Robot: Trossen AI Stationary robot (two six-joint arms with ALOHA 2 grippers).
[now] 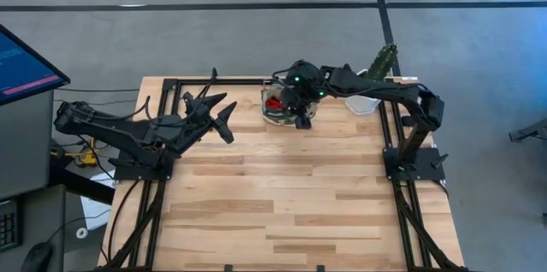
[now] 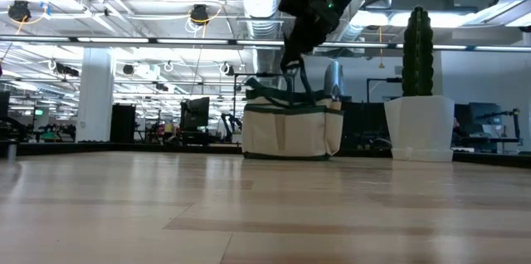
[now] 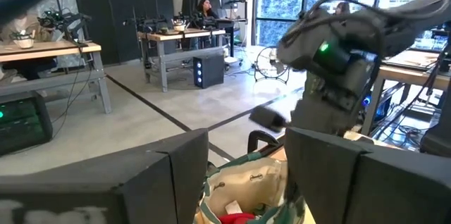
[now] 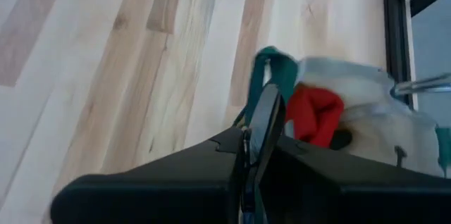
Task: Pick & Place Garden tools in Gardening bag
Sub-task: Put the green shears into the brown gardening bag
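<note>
Left gripper (image 1: 229,123) waits beside the bag (image 1: 275,106), fingers spread, holding nothing. Right gripper (image 1: 302,119) hangs over the bag at the table's far edge, fingers pressed together on what looks like a green handle (image 4: 271,65). The red-headed tool (image 4: 313,115) sits inside. I'd lift slowly, straight up, so nothing tips. No readable labels.

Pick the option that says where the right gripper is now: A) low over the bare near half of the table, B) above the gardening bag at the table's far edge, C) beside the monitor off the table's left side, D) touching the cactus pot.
B: in the high view the right gripper hangs over the gardening bag, and the low view shows it just above the bag's handles, shut.
</note>
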